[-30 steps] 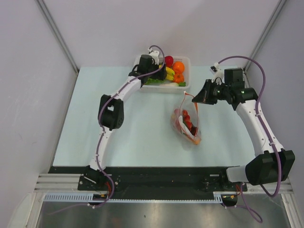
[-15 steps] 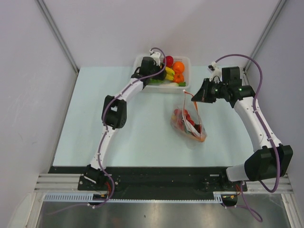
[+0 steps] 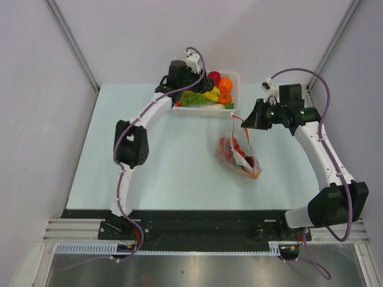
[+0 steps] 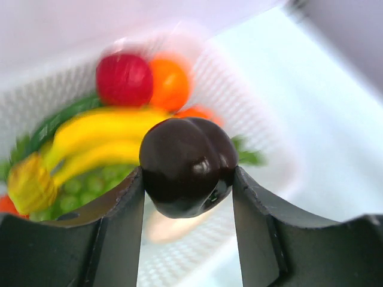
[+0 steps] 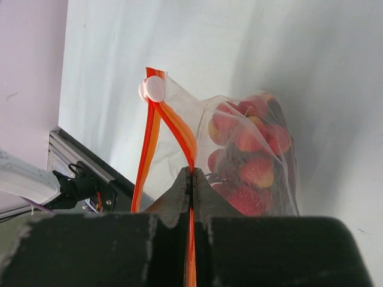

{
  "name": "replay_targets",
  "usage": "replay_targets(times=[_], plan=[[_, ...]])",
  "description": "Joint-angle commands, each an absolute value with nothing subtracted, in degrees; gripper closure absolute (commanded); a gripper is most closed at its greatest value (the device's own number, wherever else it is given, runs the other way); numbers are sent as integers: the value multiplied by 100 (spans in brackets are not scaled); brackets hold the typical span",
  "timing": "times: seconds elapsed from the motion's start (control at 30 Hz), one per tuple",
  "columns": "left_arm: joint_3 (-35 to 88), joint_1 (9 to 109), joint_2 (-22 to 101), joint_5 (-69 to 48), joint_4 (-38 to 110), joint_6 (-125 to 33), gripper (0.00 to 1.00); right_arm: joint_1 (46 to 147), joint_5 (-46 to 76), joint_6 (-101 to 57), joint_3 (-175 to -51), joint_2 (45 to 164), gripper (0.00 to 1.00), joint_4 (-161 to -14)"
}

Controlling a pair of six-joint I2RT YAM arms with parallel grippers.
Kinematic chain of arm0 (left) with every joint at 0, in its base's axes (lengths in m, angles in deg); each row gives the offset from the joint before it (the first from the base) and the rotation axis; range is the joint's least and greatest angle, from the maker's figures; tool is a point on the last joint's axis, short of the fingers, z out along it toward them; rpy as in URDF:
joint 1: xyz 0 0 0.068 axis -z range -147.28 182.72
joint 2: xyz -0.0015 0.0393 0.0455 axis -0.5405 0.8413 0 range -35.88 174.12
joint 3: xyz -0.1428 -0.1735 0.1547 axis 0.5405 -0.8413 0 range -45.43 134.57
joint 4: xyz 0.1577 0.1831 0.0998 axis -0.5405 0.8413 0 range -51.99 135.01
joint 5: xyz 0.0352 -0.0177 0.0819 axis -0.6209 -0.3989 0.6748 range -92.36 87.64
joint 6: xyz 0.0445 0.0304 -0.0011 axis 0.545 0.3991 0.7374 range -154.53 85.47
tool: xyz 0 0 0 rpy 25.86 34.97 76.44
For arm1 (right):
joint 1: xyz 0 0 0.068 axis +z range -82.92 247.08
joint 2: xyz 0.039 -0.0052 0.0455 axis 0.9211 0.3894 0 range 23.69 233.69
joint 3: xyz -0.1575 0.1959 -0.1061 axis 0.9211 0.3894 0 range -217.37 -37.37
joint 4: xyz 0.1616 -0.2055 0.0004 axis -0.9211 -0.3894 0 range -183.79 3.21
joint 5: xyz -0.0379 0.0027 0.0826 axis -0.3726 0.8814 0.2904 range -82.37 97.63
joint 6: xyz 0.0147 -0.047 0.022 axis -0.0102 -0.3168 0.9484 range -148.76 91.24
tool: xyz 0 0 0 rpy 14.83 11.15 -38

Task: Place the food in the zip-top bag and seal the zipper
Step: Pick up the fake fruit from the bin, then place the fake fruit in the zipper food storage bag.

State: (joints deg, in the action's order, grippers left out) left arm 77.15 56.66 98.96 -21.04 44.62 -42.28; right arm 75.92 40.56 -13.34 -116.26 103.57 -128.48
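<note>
My left gripper (image 3: 199, 79) hovers over the white basket and is shut on a dark glossy plum-like toy fruit (image 4: 185, 162), one finger pressed against each of its sides. Below it in the left wrist view lie a red fruit (image 4: 124, 79), an orange (image 4: 170, 84), bananas (image 4: 99, 128) and green vegetables (image 4: 90, 185). The zip-top bag (image 3: 238, 156) lies on the table with several red berries (image 5: 254, 140) inside. My right gripper (image 3: 244, 122) is shut on the orange-red zipper (image 5: 179, 128) and holds the bag's mouth up; a white slider (image 5: 154, 88) sits at the strip's end.
The white mesh basket (image 3: 234, 107) stands at the back edge of the pale table (image 3: 167, 161), close to the rear wall. A black rail (image 3: 197, 218) with both arm bases runs along the near edge.
My left gripper has closed on the dark fruit and drawn back and up from the basket, its elbow swinging left. The bag shifted slightly right early on; the right gripper keeps its hold.
</note>
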Motion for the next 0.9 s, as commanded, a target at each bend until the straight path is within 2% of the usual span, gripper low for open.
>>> replay_targets(times=[0.0,0.17,0.33,0.43,0.63,0.87], plan=[[7209,5829,8087,-3493,4266,-4402,82,7640,4339,-1294,-11954,10341,100,-12748],[5919,6084,6908,-4479,4398,-4376,85,7701,4586,-1241,-11911,10288,100,-12863],[5222,6663,5784,-5078,5231,-3122,84,7719,4727,-1136,-11867,10279,100,-12801],[4722,6962,5439,-5017,5593,-2478,84,7719,4797,-1109,-11884,10306,100,-12784],[4509,7358,5508,-4815,6357,-1696,83,7728,4885,-1083,-11849,10262,100,-12740],[4562,7736,5868,-3754,6447,-1335,82,7728,4946,-1048,-11796,10227,100,-12669]])
